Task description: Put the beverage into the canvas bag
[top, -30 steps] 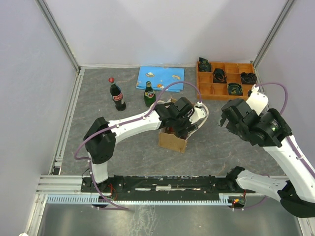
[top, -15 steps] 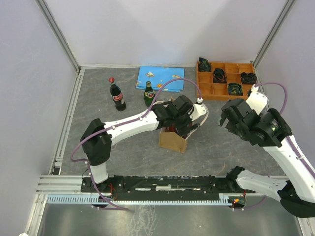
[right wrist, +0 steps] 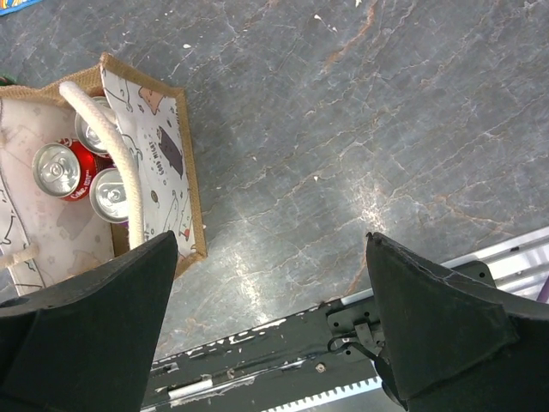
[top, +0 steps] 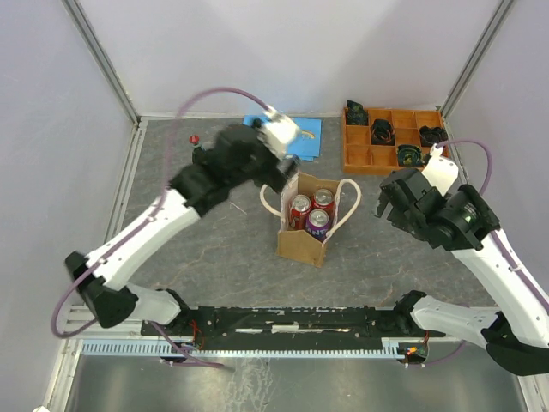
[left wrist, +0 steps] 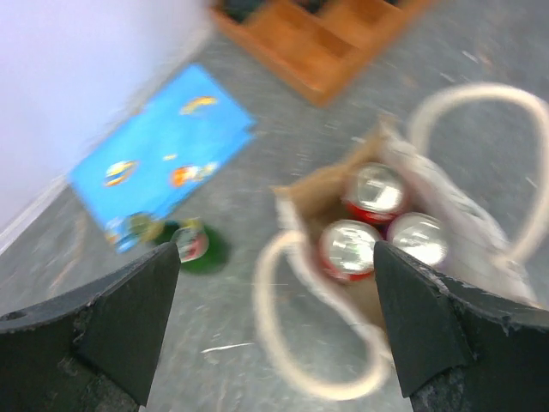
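The canvas bag (top: 300, 245) stands upright mid-table with three drink cans (top: 316, 220) inside and its cream handles hanging out. My left gripper (top: 273, 172) is open and empty, raised above and back-left of the bag. In the blurred left wrist view the gripper (left wrist: 274, 249) frames the bag (left wrist: 317, 184), the cans (left wrist: 347, 249) and a green bottle (left wrist: 193, 245) on the table. My right gripper (top: 390, 202) is open and empty, right of the bag. In the right wrist view the gripper (right wrist: 270, 236) hangs over bare table, with the bag (right wrist: 163, 163) and cans (right wrist: 56, 167) at left.
A cola bottle (top: 195, 139) stands at back left, mostly hidden by my left arm. A blue mat (top: 307, 137) lies at the back. An orange compartment tray (top: 360, 156) with black items sits at back right. The metal rail (right wrist: 343, 318) runs along the near edge.
My left arm has lifted out of the bag and swung up and back-left, uncovering three cans inside. The right arm has barely moved.
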### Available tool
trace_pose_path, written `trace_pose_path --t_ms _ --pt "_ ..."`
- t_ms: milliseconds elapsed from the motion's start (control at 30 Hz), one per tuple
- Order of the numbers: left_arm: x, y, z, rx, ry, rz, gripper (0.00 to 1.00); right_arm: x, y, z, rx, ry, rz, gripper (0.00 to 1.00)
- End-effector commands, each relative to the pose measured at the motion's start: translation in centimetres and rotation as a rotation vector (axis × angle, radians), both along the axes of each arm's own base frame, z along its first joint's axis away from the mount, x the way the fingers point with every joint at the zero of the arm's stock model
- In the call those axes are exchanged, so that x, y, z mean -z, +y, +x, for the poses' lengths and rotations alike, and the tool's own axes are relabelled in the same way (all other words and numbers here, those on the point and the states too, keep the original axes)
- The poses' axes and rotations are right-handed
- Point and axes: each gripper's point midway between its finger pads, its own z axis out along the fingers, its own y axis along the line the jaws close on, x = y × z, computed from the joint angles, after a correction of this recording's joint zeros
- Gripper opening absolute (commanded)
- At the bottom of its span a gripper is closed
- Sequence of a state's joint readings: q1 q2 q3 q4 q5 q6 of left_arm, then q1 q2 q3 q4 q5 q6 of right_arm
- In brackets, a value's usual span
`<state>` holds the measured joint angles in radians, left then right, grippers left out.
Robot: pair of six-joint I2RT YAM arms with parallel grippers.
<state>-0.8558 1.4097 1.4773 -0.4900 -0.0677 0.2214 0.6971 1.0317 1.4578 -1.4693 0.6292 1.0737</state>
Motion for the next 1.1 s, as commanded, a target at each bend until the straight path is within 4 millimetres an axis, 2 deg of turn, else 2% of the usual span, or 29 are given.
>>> trace_pose_path --t_ms 0,133,267,433,567,700,1067 --pt "-2.7 8.3 5.7 -0.265 0.082 -0.170 0.99 -0.7 0.5 1.0 -0.003 -0.036 0.013 0.99" --pt "-1.9 15.3 10.0 -0.462 0.196 -0.164 0.99 -0.4 0.8 1.2 -0.010 -0.031 0.012 0.99" --pt "-0.1 19.1 11.3 -0.596 0.338 -0.137 0.99 -0.2 1.2 1.5 -0.022 -0.022 0.015 0.99" --pt "1.9 21.5 10.9 -0.676 0.434 -0.053 0.99 -0.3 1.2 1.5 -0.027 -0.020 0.014 0.99" --pt "4.3 23.5 10.8 -0.721 0.538 -0.026 0.99 0.1 1.2 1.2 -0.024 -0.019 0.020 0.99" --pt "5.1 24.7 11.3 -0.747 0.551 0.000 0.99 0.3 1.1 1.1 -0.023 -0.018 0.028 0.99" --pt "5.8 24.7 12.8 -0.717 0.585 0.063 0.98 0.4 1.1 1.0 -0.023 -0.015 0.026 0.99"
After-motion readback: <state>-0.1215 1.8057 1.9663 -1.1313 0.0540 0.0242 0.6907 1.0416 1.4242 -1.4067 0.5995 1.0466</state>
